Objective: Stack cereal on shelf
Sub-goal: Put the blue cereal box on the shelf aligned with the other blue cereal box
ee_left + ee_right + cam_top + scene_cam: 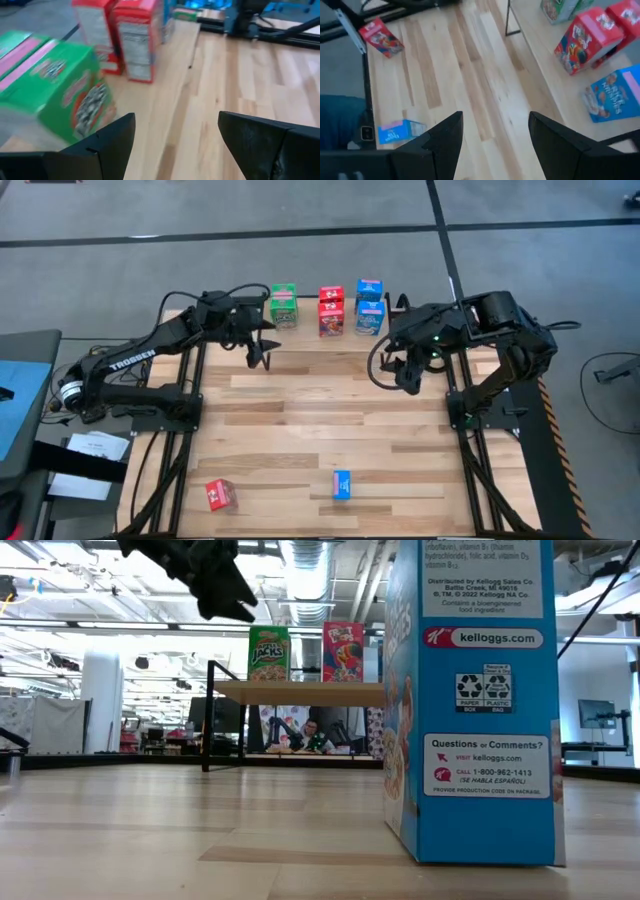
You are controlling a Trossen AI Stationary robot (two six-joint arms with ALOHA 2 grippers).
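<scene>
Seen from above, six cereal boxes crowd the shelf (305, 330) at the desk's (320, 420) twelve o'clock edge: two green boxes (283, 305) at the shelf's nine o'clock end, two red boxes (331, 312) in the middle and two blue boxes (369, 306) at its three o'clock end, each pair set close together. Two more boxes wait on the desk's near side: a loose red box (221, 495) at about seven o'clock and a loose blue box (342, 485) at about six o'clock, well apart from each other. The left hand (263, 356) hovers released and empty just off the green pair, toward six o'clock. The right hand (408, 378) hangs released and empty, toward six o'clock from the blue pair.
</scene>
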